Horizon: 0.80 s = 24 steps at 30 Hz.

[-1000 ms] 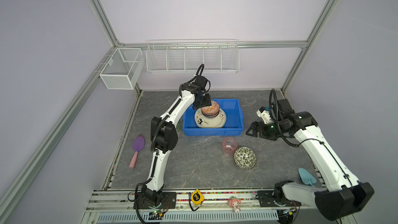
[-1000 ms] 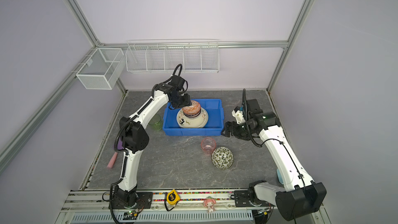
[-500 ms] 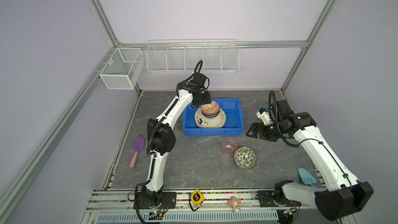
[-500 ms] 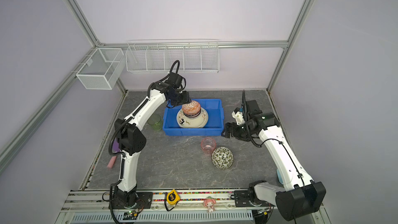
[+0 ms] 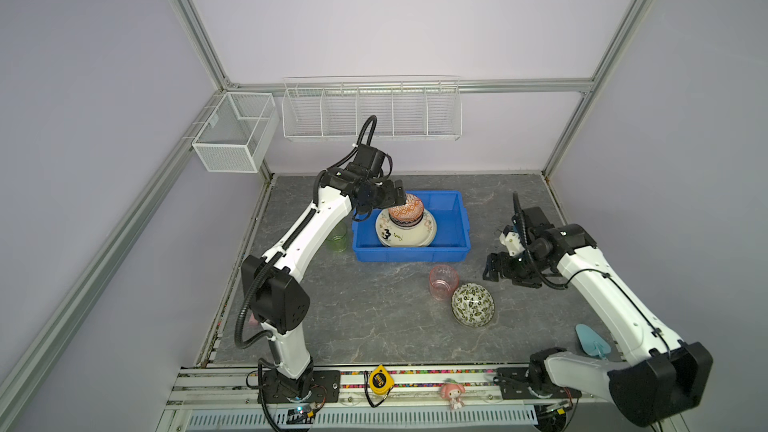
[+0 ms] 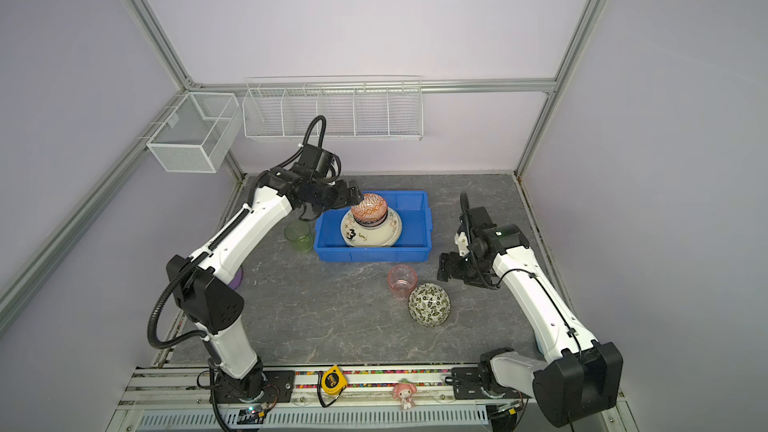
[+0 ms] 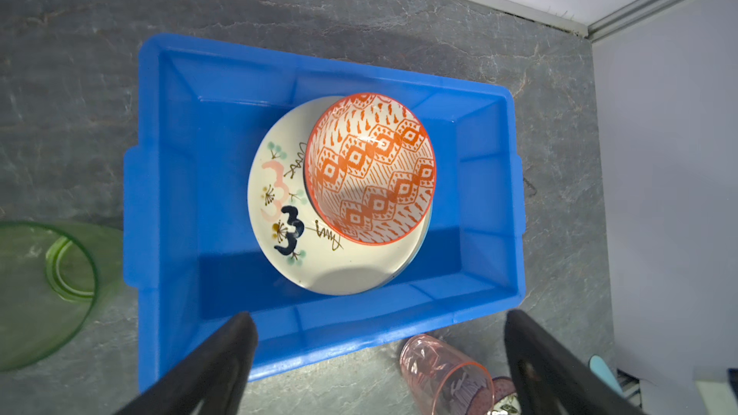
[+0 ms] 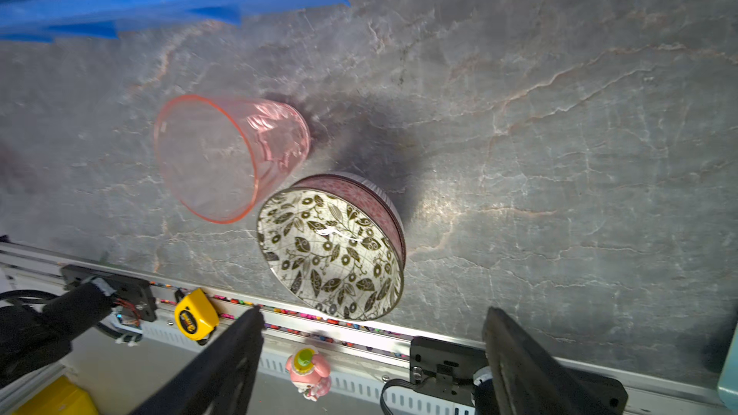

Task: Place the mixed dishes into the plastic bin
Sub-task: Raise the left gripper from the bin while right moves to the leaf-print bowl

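Observation:
The blue plastic bin [image 5: 415, 253] [image 7: 179, 153] holds a cream plate marked "3" [image 5: 399, 236] [image 7: 279, 209] with an orange-patterned bowl [image 5: 406, 210] [image 7: 369, 167] stacked on it. My left gripper [image 5: 399, 195] [image 7: 379, 319] hangs open and empty over the bin's back left, beside the bowl. A green cup [image 5: 336, 238] [image 7: 44, 289] stands left of the bin. In front of the bin are a pink cup [image 5: 444, 282] [image 8: 223, 153] and a leaf-patterned bowl [image 5: 473, 304] [image 8: 331, 249]. My right gripper [image 5: 492, 270] [image 8: 373, 313] is open and empty to their right.
Two white wire baskets [image 5: 232, 135] [image 5: 370, 112] hang on the back walls. A light-blue spatula [image 5: 592, 344] lies front right, and a purple one [image 6: 237, 280] peeks from behind the left arm. A yellow tape measure [image 5: 379, 380] and a pink figurine [image 5: 452, 392] sit on the front rail.
My left gripper's jaws have spread wide beside the orange bowl, which stays on the plate in the bin. The right arm has moved lower and a little sideways.

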{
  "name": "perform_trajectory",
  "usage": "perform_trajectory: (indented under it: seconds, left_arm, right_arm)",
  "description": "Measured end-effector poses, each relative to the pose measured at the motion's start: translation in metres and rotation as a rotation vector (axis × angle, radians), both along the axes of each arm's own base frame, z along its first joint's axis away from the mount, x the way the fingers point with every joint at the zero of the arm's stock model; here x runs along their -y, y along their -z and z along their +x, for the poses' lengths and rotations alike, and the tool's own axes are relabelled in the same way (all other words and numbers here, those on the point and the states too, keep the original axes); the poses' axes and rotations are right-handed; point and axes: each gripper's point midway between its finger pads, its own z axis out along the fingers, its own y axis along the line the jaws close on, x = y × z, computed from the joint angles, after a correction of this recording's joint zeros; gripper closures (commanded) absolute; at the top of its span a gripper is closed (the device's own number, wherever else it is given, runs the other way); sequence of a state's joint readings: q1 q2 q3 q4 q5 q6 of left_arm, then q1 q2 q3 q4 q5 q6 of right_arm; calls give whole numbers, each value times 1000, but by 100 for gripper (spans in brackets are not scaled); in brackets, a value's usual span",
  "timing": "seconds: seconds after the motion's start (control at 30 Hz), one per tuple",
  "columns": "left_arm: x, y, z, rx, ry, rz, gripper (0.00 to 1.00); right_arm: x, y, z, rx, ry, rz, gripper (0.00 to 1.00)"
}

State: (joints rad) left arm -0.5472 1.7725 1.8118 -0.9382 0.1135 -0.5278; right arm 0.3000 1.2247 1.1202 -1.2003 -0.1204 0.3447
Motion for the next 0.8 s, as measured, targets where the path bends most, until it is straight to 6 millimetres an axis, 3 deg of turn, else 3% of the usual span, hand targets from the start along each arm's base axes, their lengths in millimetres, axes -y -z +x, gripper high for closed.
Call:
perform_trajectory:
  seconds: [0.13,0.37,0.8]
  left_arm:
    - [-6,7,-23,-1,1,-10,2]
    - [-14,10,-55,28,-10,-57,2]
    - [-22,38,-69,-6,-44,-60,2]
  right_arm:
    - [-1,18,-16,-47,-37,-50,1]
    - [0,39,-29,-94,-46,-83,21]
    - [-12,54,-23,-76,-70,-68,43]
